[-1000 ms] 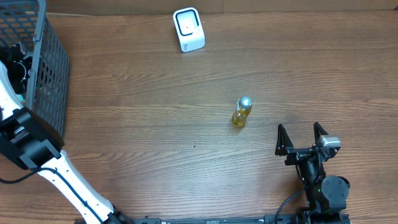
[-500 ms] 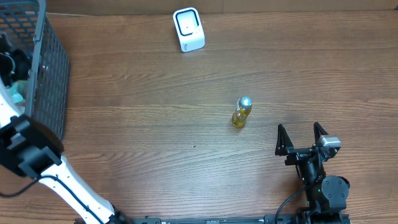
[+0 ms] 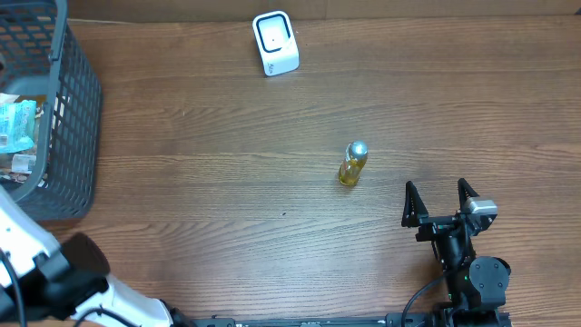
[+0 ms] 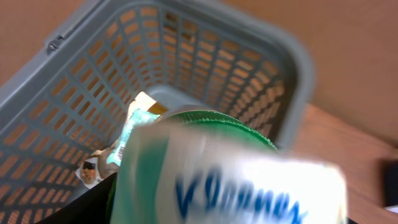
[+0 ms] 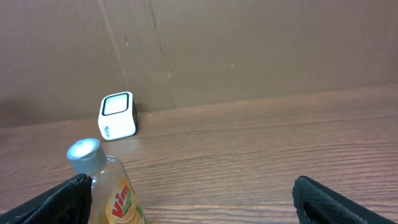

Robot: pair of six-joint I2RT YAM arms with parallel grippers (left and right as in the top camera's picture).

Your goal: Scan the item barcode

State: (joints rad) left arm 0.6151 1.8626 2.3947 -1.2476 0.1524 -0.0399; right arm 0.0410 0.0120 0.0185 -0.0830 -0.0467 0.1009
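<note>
A white and green Kleenex tissue pack point(image 4: 230, 174) fills the left wrist view, blurred and very close to the camera. My left gripper point(image 4: 224, 214) is shut on it, with one dark finger point(image 4: 84, 202) showing at the lower left. The pack hangs above the grey basket point(image 4: 205, 56). The white barcode scanner point(image 3: 275, 43) stands at the table's far edge and also shows in the right wrist view as the small white scanner point(image 5: 117, 115). My right gripper point(image 3: 442, 202) rests open near the front right with nothing between its fingers.
A small yellow bottle with a silver cap point(image 3: 352, 163) stands on the table just left of the right gripper, seen as the Vim bottle point(image 5: 109, 186). The grey basket point(image 3: 77, 109) at the far left holds several packets. The white left arm point(image 3: 36, 272) crosses the lower left corner.
The left arm has drawn back from over the basket toward the lower left corner, uncovering the basket's contents. The right arm, bottle and scanner have not moved.
</note>
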